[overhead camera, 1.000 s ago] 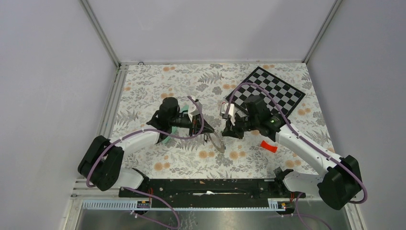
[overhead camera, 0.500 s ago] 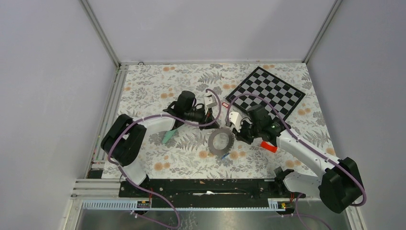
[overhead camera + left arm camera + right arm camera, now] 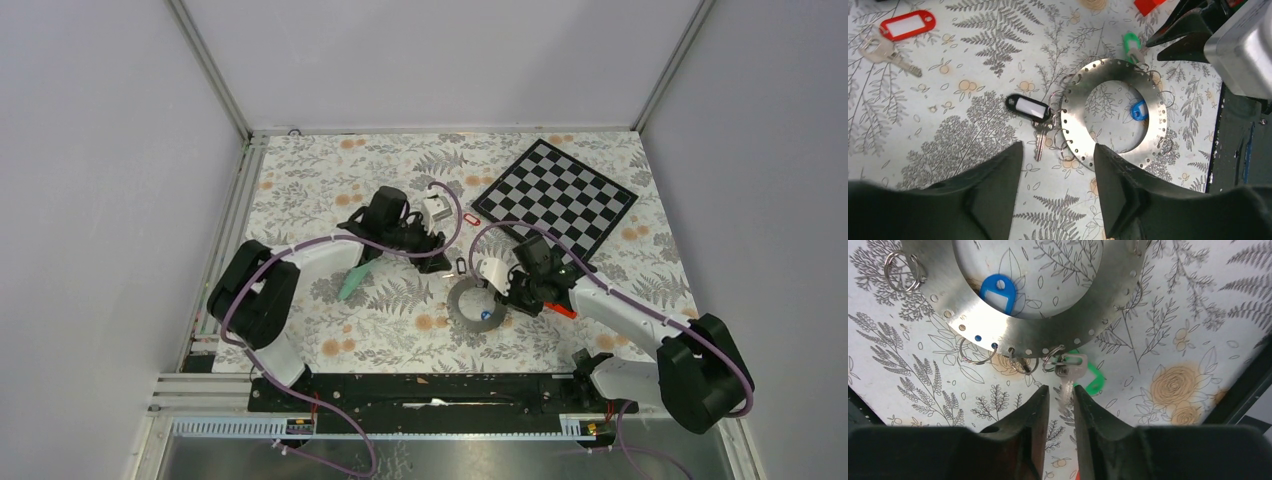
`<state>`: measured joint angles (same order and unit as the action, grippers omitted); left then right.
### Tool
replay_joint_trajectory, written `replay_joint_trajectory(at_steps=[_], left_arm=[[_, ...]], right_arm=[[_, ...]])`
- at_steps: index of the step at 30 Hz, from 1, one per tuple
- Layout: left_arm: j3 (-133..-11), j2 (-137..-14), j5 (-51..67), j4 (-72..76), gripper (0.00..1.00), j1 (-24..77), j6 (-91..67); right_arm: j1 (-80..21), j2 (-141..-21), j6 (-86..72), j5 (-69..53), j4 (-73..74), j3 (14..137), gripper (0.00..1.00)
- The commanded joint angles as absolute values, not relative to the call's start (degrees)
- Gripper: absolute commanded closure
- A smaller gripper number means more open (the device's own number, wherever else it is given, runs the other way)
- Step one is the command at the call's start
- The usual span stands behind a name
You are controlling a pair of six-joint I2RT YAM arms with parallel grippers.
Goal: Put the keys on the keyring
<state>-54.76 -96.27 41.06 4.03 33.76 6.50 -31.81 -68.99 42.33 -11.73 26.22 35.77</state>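
Observation:
The keyring (image 3: 462,300), a flat metal disc with a wide hole and small holes round its rim, lies flat on the floral table. A black-tagged key (image 3: 1028,107) hangs from its rim (image 3: 1073,125) by a small split ring. Inside the hole lies a blue tag (image 3: 1139,111). A green tag (image 3: 1132,42) sits at the far rim, and a red-tagged key (image 3: 907,24) lies loose, apart. My left gripper (image 3: 1057,147) is open and empty, just short of the ring. My right gripper (image 3: 1061,388) is narrowly open, with the silver key (image 3: 1068,371) of the green tag (image 3: 1094,379) between its tips.
A chessboard (image 3: 560,195) lies at the back right. A mint-green tube (image 3: 352,282) rests under the left arm, and a curved red plastic piece (image 3: 562,311) by the right forearm. Loose split rings (image 3: 900,272) hang along the keyring's rim (image 3: 1048,335).
The keyring, held on edge between both grippers a second ago, now lies flat on the table. The left gripper has opened and drawn back. The right jaws have parted slightly.

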Motion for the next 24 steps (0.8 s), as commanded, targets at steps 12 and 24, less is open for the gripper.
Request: replay_joint_trajectory(at_steps=[12, 24], left_arm=[[-51.48, -86.00, 41.58, -9.48, 0.37, 34.99, 36.92], [-53.98, -91.64, 34.86, -16.35, 0.49, 43.18, 63.40]], right_arm=[[-31.55, -63.20, 41.97, -20.96, 32.39, 43.04, 0.39], [-31.53, -60.17, 35.72, -24.94, 30.34, 43.74, 0.40]])
